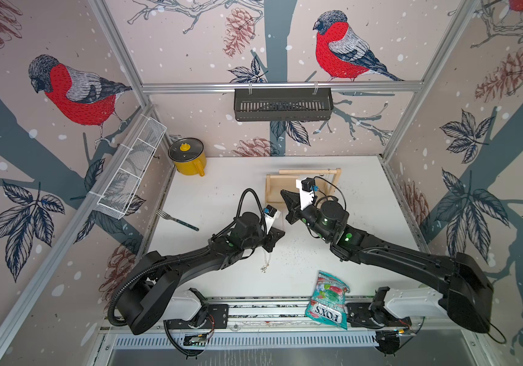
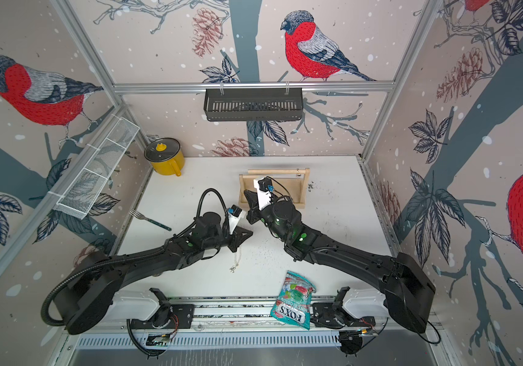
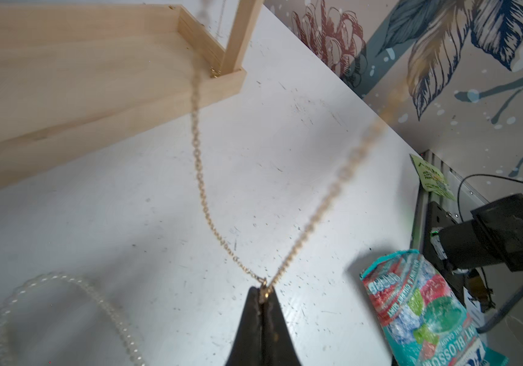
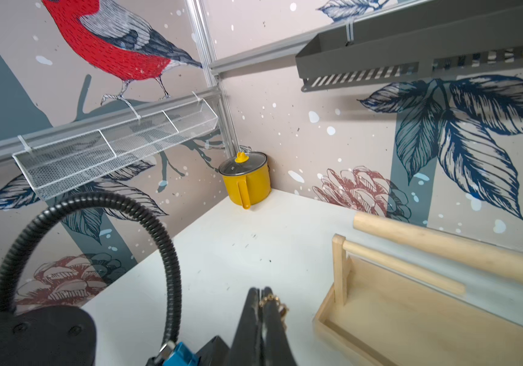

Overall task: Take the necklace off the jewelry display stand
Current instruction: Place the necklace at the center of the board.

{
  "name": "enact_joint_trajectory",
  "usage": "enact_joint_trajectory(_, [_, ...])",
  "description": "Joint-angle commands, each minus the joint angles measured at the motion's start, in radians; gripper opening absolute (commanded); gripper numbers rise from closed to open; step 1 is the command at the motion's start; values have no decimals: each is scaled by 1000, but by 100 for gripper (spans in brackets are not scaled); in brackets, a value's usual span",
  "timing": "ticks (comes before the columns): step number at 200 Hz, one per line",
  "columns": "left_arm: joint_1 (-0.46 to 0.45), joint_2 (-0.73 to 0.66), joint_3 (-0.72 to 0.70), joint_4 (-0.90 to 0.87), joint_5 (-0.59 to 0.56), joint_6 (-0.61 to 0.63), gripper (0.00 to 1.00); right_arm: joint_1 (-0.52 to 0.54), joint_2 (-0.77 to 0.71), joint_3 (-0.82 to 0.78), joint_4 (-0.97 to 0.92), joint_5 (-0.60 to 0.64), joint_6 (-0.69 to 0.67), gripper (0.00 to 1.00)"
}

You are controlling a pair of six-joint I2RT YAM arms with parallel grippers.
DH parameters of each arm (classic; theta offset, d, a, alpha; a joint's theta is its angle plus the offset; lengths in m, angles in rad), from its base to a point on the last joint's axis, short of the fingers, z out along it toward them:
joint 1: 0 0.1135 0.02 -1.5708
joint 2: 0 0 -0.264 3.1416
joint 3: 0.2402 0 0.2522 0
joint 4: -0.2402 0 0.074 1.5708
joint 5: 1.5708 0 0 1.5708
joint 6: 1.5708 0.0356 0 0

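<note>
Partly, the right claw (image 4: 262,293) blocks the stand (image 1: 274,190); pearls (image 3: 116,320) apparently lie nearby.

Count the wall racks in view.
2. The white mesh rack hangs on the left side and the black rack hangs at the back. Both show in both top views. None seems hidden.

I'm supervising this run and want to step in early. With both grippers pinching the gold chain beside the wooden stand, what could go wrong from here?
1. The left gripper and right gripper are both shut on the gold chain. If they move apart, it could be strained.
2. One strand runs close past the jewelry display stand near its post and may snag there.
3. The pearl strand lying on the table could get dragged.
</note>
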Motion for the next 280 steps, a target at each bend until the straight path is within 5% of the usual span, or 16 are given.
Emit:
enact_joint_trajectory(1, [-48,9,-20,2,-5,-68,0,3,-16,-29,21,51,37,1])
enact_joint_trajectory(98, [-207,135,-47,62,-35,-315,0,-2,-82,-199,-42,145,122,5])
enact_joint_trajectory(164, [-302,226,-49,65,-72,-448,0,-111,-25,-253,-1,40,116,7])
enact_joint_trajectory(280, [-324,305,-17,-14,-95,-620,0,-197,339,-232,184,-104,122,6])
